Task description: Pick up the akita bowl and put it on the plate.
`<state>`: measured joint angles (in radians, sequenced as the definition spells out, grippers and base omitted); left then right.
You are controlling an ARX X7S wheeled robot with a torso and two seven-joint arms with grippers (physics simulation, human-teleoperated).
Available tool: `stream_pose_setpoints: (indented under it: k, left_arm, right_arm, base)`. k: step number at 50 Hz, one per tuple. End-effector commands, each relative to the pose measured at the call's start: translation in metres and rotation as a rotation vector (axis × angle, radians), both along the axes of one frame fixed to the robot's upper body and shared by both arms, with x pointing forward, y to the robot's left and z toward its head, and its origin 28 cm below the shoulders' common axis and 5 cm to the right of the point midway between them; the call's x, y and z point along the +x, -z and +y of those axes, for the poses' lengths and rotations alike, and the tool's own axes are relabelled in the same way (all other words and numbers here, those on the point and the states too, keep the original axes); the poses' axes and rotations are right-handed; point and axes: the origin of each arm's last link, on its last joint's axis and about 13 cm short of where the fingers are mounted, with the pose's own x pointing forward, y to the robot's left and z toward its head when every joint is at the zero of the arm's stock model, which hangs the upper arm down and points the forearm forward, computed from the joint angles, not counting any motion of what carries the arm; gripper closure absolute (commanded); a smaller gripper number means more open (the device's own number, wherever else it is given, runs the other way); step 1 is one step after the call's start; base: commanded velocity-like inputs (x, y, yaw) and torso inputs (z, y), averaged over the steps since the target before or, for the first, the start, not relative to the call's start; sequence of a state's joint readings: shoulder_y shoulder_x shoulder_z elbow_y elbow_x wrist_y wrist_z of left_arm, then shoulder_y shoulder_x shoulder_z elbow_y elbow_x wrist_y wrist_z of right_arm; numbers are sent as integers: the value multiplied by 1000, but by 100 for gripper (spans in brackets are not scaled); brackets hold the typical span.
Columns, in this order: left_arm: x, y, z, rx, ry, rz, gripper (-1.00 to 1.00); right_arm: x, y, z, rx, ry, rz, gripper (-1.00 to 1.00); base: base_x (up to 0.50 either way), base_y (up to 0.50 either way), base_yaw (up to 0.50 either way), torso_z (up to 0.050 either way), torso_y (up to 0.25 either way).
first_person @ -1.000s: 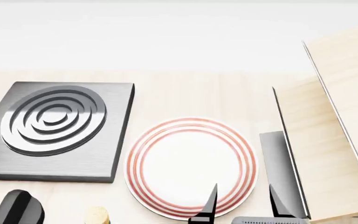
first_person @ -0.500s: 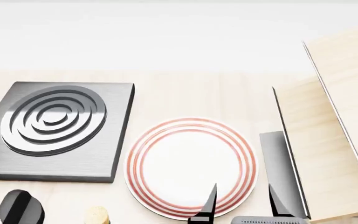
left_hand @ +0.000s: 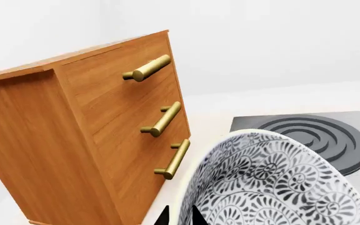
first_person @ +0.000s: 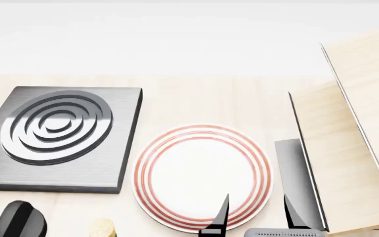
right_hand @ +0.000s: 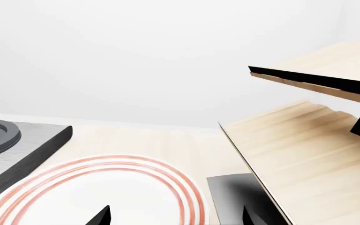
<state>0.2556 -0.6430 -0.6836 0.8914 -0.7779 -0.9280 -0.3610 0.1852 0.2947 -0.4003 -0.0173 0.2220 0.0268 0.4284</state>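
The akita bowl (left_hand: pixel 267 183), white with a dense dark floral pattern, fills the lower part of the left wrist view, tilted on edge. My left gripper (left_hand: pixel 181 216) is shut on its pale rim, one fingertip on each side of the wall. The head view shows no bowl. The plate (first_person: pixel 203 177), white with red rings, lies flat on the light wooden counter. My right gripper (first_person: pixel 256 217) is open over the plate's near right edge. Nothing is between its fingers (right_hand: pixel 100 216), and the plate (right_hand: pixel 92 187) is below them.
A dark square stove plate (first_person: pixel 57 136) with circular rings lies left of the plate. Tilted pale wooden boards (first_person: pixel 347 148) and a dark grey panel (first_person: pixel 295 173) stand at the right. A brown drawer cabinet (left_hand: pixel 92 140) with brass handles stands beside the bowl. A small cork-coloured thing (first_person: pixel 102 228) sits near the front edge.
Half a second ago a sliver of the patterned bowl showed at the head view's bottom left corner; it is now out of that view. The right gripper and plate have not moved.
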Motion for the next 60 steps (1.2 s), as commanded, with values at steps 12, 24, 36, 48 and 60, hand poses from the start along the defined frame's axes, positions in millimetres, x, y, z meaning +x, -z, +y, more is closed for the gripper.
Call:
stream_pose_setpoints:
  k: [12, 24, 36, 48, 60]
  left_arm:
    - [6, -22, 3, 15, -17, -107, 100]
    - [12, -38, 3, 23, -16, -175, 100]
    - [23, -54, 7, 14, -13, -206, 100]
    - [43, -79, 11, -9, -8, -224, 100]
    - [67, -99, 14, -17, -13, -240, 100]
  right_arm:
    - [1, 2, 0, 0, -1, 4, -100]
    - [1, 2, 0, 1, -3, 4, -100]
    - [1, 5, 1, -3, -6, 12, -100]
    - [1, 7, 1, -2, -7, 17, -100]
    - [1, 6, 2, -6, -8, 15, -100]
  base:
    - [0, 0, 0, 0, 0]
    - [0, 0, 0, 0, 0]
    - [0, 0, 0, 0, 0]
    - [0, 0, 0, 0, 0]
    - [0, 0, 0, 0, 0]
